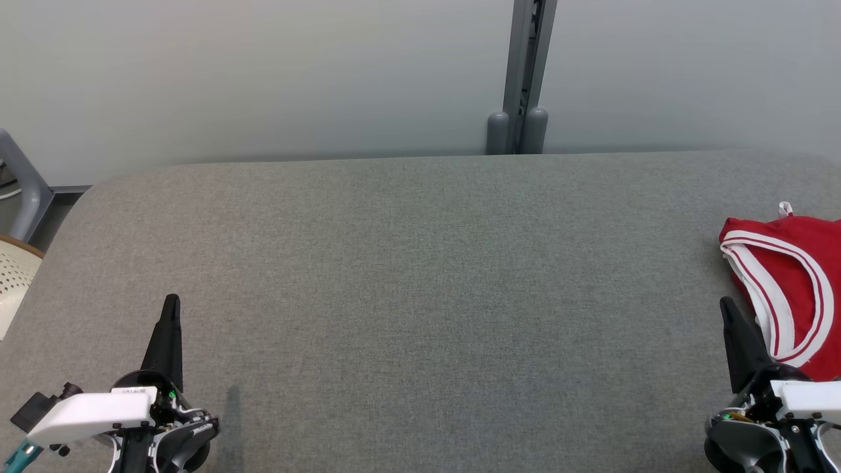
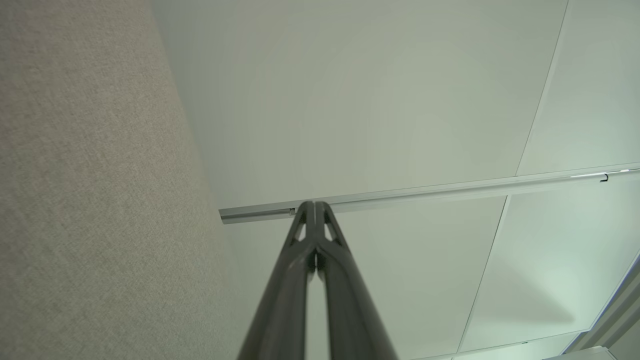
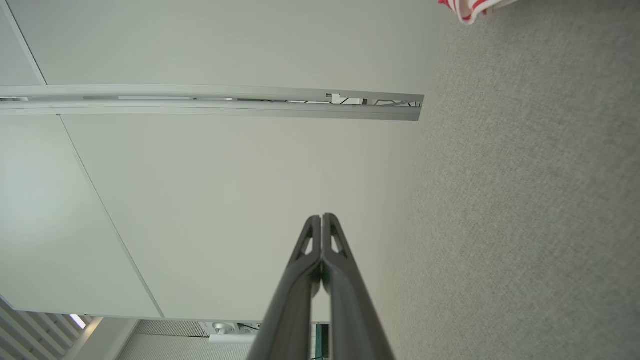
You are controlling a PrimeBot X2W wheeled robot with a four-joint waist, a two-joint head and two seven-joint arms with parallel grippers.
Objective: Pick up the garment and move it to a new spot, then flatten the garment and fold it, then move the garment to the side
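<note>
Pointing forward, your left gripper [image 1: 172, 301] and right gripper [image 1: 725, 303] sit closed and empty; the red, white-trimmed garment [image 1: 798, 295] lies bunched beside the right one.

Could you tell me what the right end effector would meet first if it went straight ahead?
Probably nothing until the pale wall: the right end effector points along the grey surface, passing beside the garment.

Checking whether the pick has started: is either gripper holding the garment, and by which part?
Nothing is held. The left gripper and right gripper are shut and empty; the garment lies beside the right one, ungripped.
</note>
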